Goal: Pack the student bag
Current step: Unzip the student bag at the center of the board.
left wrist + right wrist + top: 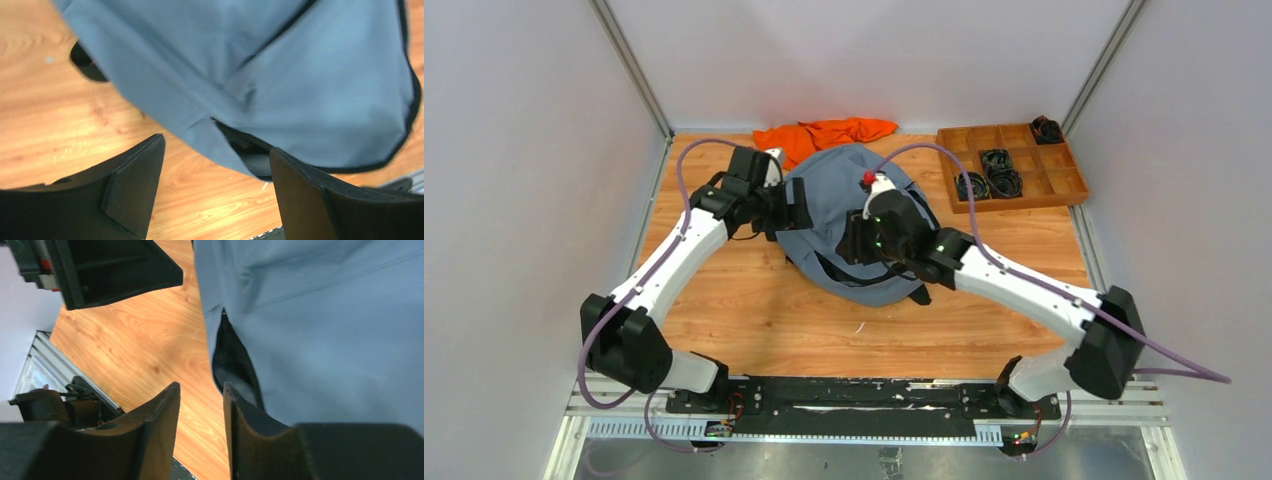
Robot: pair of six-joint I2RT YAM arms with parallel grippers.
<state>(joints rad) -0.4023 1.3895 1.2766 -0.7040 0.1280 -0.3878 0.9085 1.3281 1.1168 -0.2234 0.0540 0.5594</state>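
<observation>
Right, starting at the near edge of the table (754, 315): both arms reach forward from their bases and angle inward toward the middle of the wooden surface. My left gripper (216, 145) has its jaws spread wide with nothing between them. Its wrist camera shows bare wood under the fingers and grey-blue fabric just past the tips. From above it sits against the left side of the student bag (824, 185). My right gripper (201, 386) has its jaws drawn in to a narrow gap. I see only table grain through that gap, so it has no hold on anything. Its far finger (240, 420) sits right beside a dark slit in the fabric where the bag's edge folds open. From overhead this gripper hangs over the bag's near right part. The bag lies flat in the middle of the table as a rounded heap, with a black strap (919, 293) poking out at its near right edge. Beyond it, touching its far rim, lies a crumpled orange cloth (824, 133). At the far right, a narrow gap away from the bag, a wooden compartment tray (1062, 182) holds dark coiled items (999, 170) in several cells.
</observation>
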